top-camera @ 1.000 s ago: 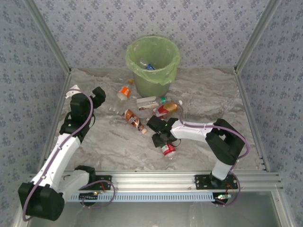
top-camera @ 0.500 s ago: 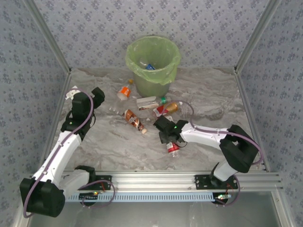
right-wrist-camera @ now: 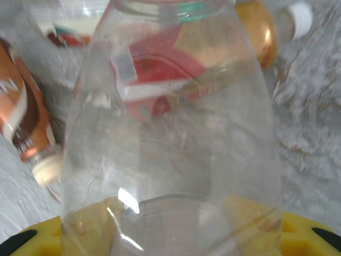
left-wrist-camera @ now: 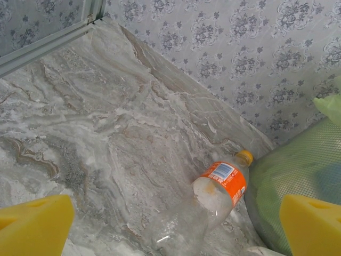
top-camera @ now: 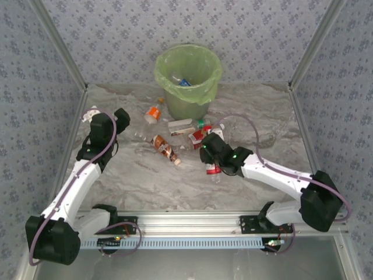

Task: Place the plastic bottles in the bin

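Marble-look bench (top-camera: pixel 134 175). Round pale green bag-lined bin (top-camera: pixel 186 102) stands at the far edge, centre. Right end effector (top-camera: pixel 211 155) is clenched on a clear plastic bottle with red label (top-camera: pixel 213 169), mid-bench, beside the loose bottle cluster (top-camera: pixel 186 131). Best: lift above the rim first, let go only over the opening. Left end effector (left-wrist-camera: pixel 173 229) is released, fingers wide, facing an orange-labelled clear bottle (left-wrist-camera: pixel 218 184) just beside the bin. Held bottle looks empty, thin and glossy, likely slippery.
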{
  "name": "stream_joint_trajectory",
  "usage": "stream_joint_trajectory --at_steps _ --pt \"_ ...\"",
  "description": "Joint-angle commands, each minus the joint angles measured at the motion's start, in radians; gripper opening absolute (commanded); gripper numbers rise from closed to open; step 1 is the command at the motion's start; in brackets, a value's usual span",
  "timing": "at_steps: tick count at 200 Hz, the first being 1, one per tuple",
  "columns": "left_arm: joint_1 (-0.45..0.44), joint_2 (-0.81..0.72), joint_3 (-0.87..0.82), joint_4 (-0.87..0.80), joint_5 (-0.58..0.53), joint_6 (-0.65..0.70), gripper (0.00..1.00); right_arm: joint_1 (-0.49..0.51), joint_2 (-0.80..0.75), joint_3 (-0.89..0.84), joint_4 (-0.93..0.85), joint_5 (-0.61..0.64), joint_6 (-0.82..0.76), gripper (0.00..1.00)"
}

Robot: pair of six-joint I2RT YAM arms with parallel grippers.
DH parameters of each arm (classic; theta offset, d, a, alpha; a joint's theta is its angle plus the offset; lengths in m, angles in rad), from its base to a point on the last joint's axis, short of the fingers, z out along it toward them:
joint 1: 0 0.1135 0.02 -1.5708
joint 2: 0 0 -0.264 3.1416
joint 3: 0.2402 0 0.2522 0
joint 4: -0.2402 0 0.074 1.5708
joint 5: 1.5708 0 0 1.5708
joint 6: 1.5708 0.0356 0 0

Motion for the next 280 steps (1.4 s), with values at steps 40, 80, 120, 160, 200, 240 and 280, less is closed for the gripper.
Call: stream_joint_trajectory --at_steps 40,80,120,160,200,240,280 --pt "0.005 -0.008 0.031 0.013 0.016 0.043 0.99 -0.115 -0.079 0.019 0.225 -0.05 -0.046 0.46" --pt "0.005 -0.017 0.047 -0.058 -0.042 0.043 0.99 -0.207 -0.113 0.102 0.237 -0.177 -0.101 0.46" --pt "0.005 -0.052 0.011 -0.041 -0.057 0.042 0.99 -0.303 -0.088 0.189 0.296 -0.303 -0.129 0.47" --pt "0.005 -0.067 0.01 -0.053 -0.043 0.065 0.99 -0.358 0.01 0.352 0.319 -0.396 -0.145 0.47" --pt "0.005 -0.074 0.006 -0.056 -0.031 0.078 0.99 -0.396 0.145 0.563 0.321 -0.502 -0.147 0.48" --pt "0.005 -0.085 -0.006 -0.056 -0.016 0.091 0.99 -0.427 0.262 0.745 0.334 -0.549 -0.142 0.48" --pt "0.006 -0.089 -0.013 -0.051 -0.002 0.1 0.99 -0.471 0.373 0.894 0.36 -0.56 -0.131 0.49"
